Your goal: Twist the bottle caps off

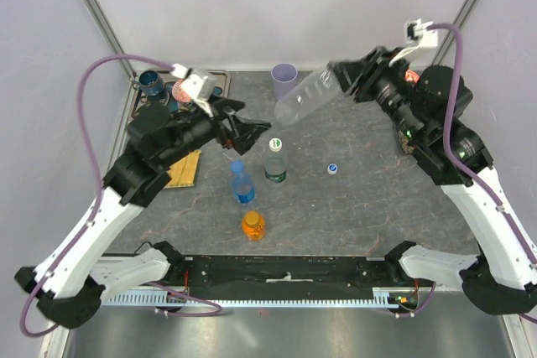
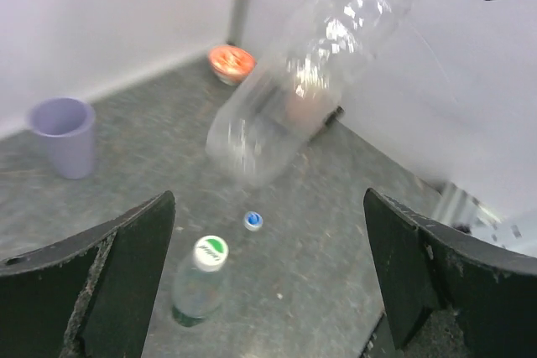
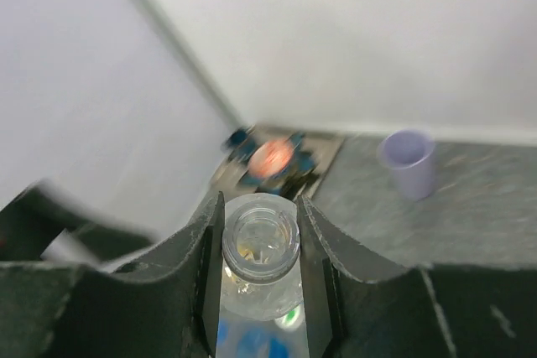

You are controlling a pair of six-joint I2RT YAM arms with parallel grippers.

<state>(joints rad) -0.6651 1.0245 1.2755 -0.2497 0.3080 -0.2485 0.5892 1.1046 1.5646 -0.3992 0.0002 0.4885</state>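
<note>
The right hand (image 1: 337,75) is clamped on the neck of the plain bottle (image 1: 306,95) and holds it in the air, tilted, base toward the middle of the counter (image 1: 377,207). The right wrist view shows its mouth bare between the fingers, and the loose cap (image 1: 333,168) lying by itself on the counter looks like the one that came off it. The left hand (image 1: 252,133) is spread wide and holds nothing; it hangs just beyond the green bottle (image 1: 275,165).

The green bottle, the blue bottle (image 1: 242,186) and the orange bottle (image 1: 253,225) stand capped in a loose row, so the task looks about a quarter done.

The step in hand seems to be parking the uncapped bottle. It is light and empty, so it should be brought upright first and set on bare counter to the right, well apart from the row and the cup (image 1: 284,80). It should be let go only once its base sits flat, or it may tip and roll into the others.

The green bottle looks the natural next one: one hand low on the body, the other square over its white-and-green cap (image 1: 275,145).
</note>
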